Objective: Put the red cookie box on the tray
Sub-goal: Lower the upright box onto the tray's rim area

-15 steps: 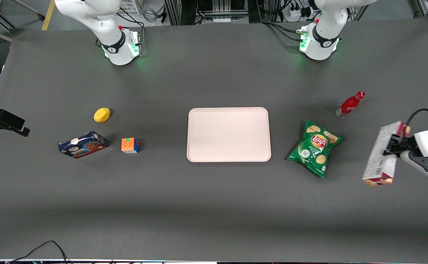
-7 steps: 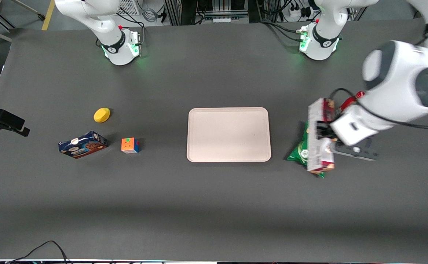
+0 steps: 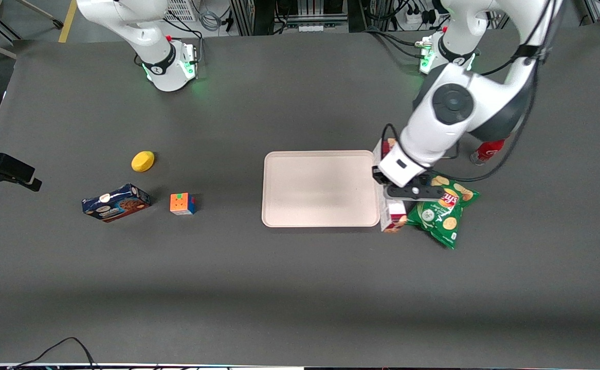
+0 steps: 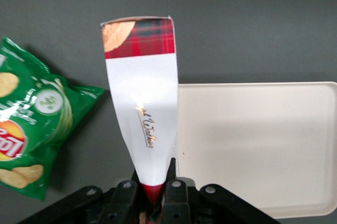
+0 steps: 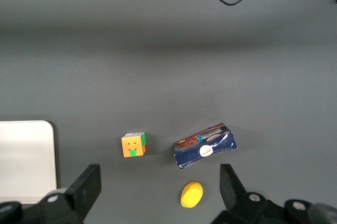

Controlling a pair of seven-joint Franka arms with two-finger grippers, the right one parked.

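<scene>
The red cookie box (image 4: 142, 103), a long plaid carton with a white label face, hangs in the air with my left gripper (image 4: 154, 184) shut on its middle. In the front view the gripper (image 3: 392, 192) and the box (image 3: 393, 218) are well above the table at the short edge of the tray (image 3: 320, 187) that faces the working arm's end. The box lies along that edge, between the tray (image 4: 253, 145) and the chip bag. The arm's wrist covers most of the box there.
A green chip bag (image 3: 443, 213) lies beside the box, and a red bottle (image 3: 485, 151) stands farther from the camera, partly covered by the arm. Toward the parked arm's end lie a colour cube (image 3: 182, 203), a dark-blue cookie box (image 3: 116, 202) and a yellow object (image 3: 142, 161).
The left arm has carried the red cookie box from the working arm's end of the table, over the chip bag, to the tray's edge. The grip has stayed shut.
</scene>
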